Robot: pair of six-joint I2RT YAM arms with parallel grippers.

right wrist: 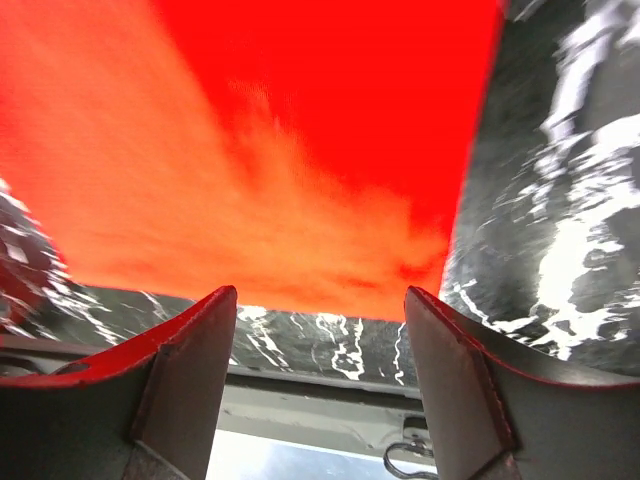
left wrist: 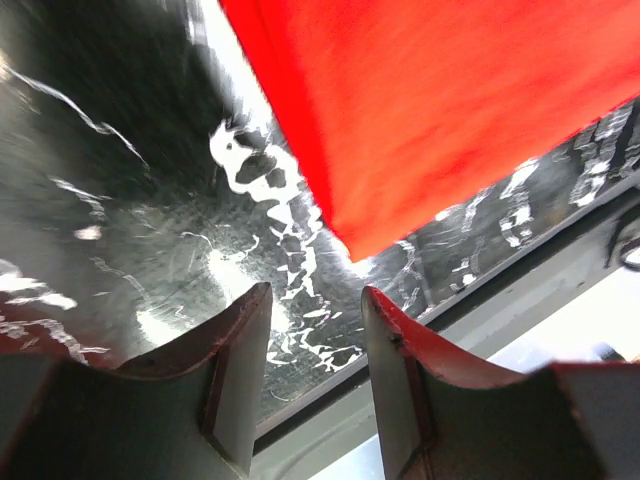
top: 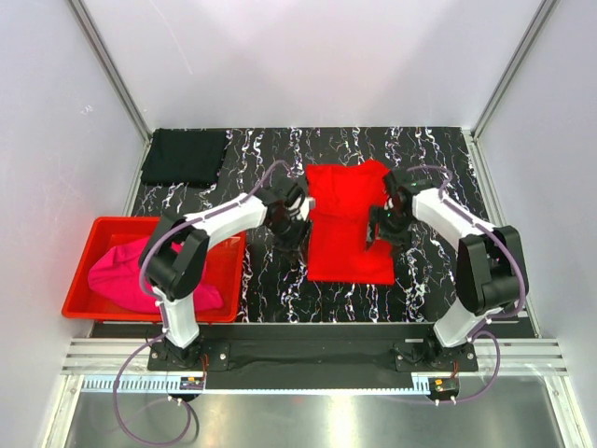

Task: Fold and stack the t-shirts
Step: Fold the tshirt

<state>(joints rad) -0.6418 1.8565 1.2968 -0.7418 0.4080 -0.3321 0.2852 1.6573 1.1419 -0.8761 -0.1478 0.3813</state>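
Red t-shirt (top: 350, 224) lies center frame on the table (top: 270, 280) as a long strip, so I read this as mid-fold. Black t-shirt (top: 185, 156) is folded at upper left. Magenta t-shirt (top: 126, 275) is bunched in the bin (top: 79, 271) at left. Left gripper (left wrist: 315, 300) sits at the strip's left edge, fingers apart, nothing between them. Right gripper (right wrist: 320, 300) is at the right edge, fingers also spread and empty. Next, likely: pinch both bottom corners and fold the hem up toward the collar.
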